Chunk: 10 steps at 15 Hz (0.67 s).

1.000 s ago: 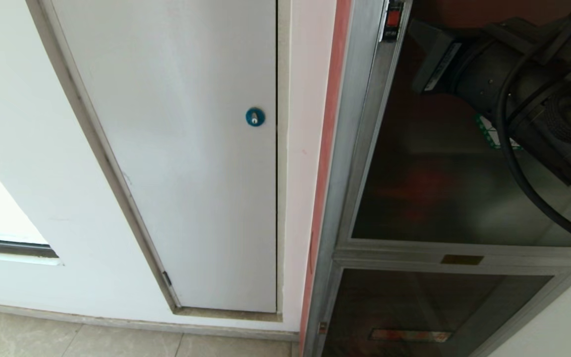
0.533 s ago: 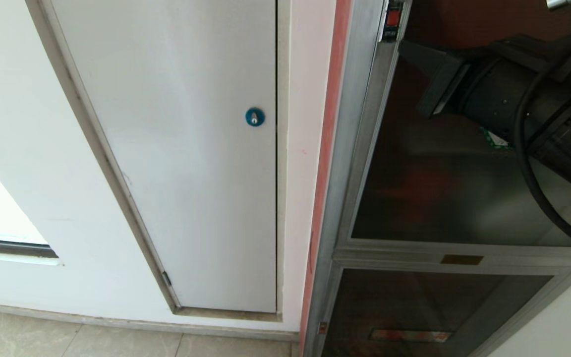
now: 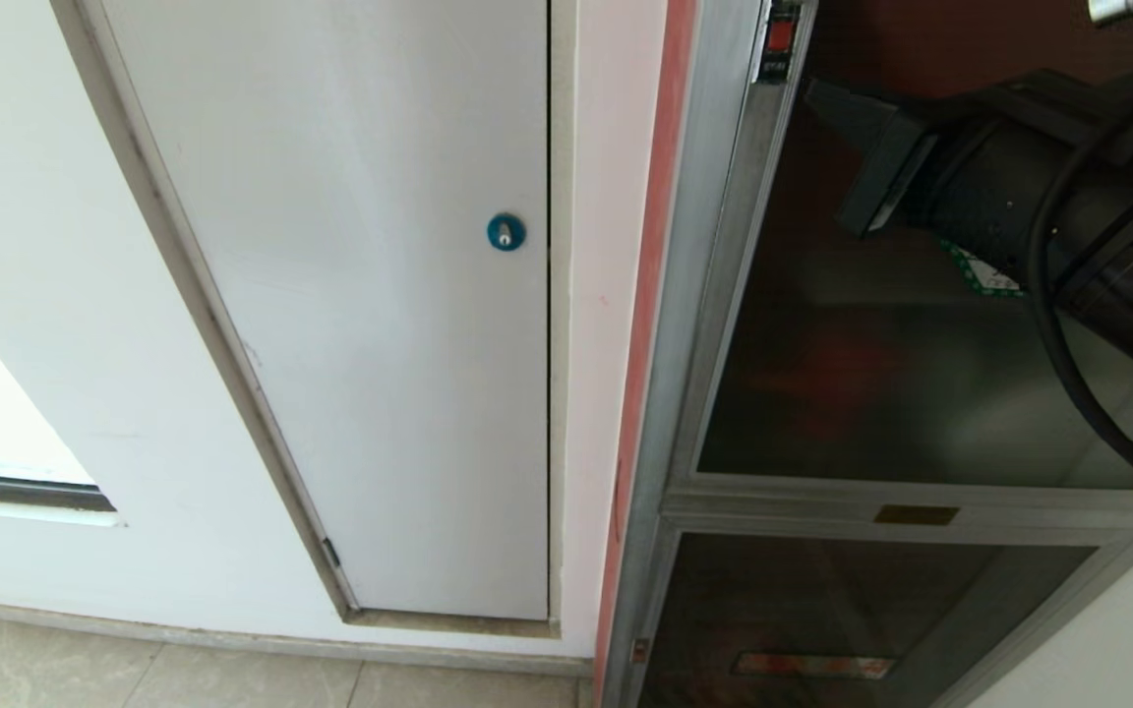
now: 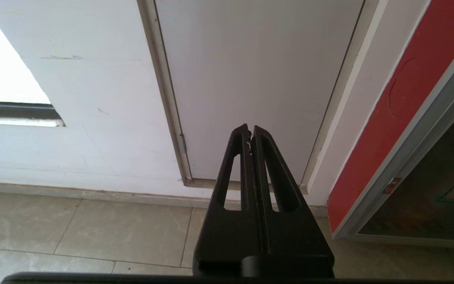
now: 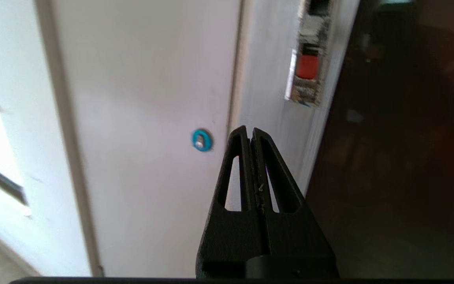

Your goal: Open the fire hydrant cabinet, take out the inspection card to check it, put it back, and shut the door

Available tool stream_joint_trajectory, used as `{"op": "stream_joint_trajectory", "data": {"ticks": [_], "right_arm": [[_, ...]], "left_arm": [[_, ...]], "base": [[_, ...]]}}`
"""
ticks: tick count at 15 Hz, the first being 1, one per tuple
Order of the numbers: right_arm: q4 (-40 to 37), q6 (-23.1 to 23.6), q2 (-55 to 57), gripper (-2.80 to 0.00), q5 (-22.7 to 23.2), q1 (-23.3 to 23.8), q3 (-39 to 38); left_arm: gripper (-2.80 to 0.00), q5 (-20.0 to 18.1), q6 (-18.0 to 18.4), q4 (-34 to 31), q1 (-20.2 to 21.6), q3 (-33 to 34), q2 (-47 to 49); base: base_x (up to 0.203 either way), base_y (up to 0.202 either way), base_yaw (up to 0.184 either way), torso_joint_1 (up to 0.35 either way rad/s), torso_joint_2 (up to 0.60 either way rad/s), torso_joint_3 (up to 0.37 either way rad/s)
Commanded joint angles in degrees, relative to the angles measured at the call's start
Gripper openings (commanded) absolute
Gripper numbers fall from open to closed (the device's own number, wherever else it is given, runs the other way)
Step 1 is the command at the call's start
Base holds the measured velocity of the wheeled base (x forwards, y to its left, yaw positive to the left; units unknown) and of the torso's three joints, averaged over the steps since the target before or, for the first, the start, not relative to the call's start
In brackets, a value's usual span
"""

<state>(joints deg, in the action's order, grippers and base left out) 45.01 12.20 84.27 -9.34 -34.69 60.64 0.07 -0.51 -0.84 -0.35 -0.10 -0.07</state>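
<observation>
judging how it will handle, the door point(image 3: 881, 393) of the fire hydrant cabinet point(image 3: 714, 246) looks like a rigid, fairly heavy leaf: dark tinted glass in a silver metal frame, which should swing stiffly on hinges and not flex. the glass is smooth and probably slippery, and likely fragile under a hard poke, so the place to work is the small red latch point(image 5: 307, 66) set into the frame on the edge next to the white wall, pressing or hooking there and then pulling at the frame edge. the door appears closed, flush in its frame, filling the right part of the head view above a smaller lower glass panel point(image 3: 822, 619). a green-bordered sticker point(image 3: 984, 275) shows on the glass, partly hidden by the right arm.

the right end effector point(image 5: 250, 132) is pinched fully shut with nothing in it, raised in front of the frame, below the latch and apart from it. the left end effector point(image 4: 250, 130) is also closed and empty, parked low, pointing toward the floor and the foot of the white panel point(image 3: 380, 295) with a round blue lock point(image 3: 506, 232). the inspection card is not visible.
</observation>
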Motion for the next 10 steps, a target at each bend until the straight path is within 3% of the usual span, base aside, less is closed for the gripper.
{"op": "stream_joint_trajectory", "data": {"ticks": [1, 3, 6, 10], "right_arm": [[0.5, 1.6, 1.1, -2.80, -3.5, -0.1, -0.2], [1.4, 2.0, 2.1, -2.80, -4.7, -0.2, 0.1], [9.1, 3.1, 4.9, -2.80, -6.7, -0.1, 0.2], [9.4, 4.0, 5.5, -2.80, -7.5, -0.2, 1.9]], "left_arm": [[-2.80, 0.0, 0.0, 0.0, 0.0, 0.0, 0.1], [-2.80, 0.0, 0.0, 0.0, 0.0, 0.0, 0.1], [-2.80, 0.0, 0.0, 0.0, 0.0, 0.0, 0.1], [-2.80, 0.0, 0.0, 0.0, 0.0, 0.0, 0.1]], "base": [[0.000, 0.000, 0.000, 0.000, 0.00, 0.000], [0.000, 0.000, 0.000, 0.000, 0.00, 0.000], [0.000, 0.000, 0.000, 0.000, 0.00, 0.000], [0.000, 0.000, 0.000, 0.000, 0.00, 0.000]]}}
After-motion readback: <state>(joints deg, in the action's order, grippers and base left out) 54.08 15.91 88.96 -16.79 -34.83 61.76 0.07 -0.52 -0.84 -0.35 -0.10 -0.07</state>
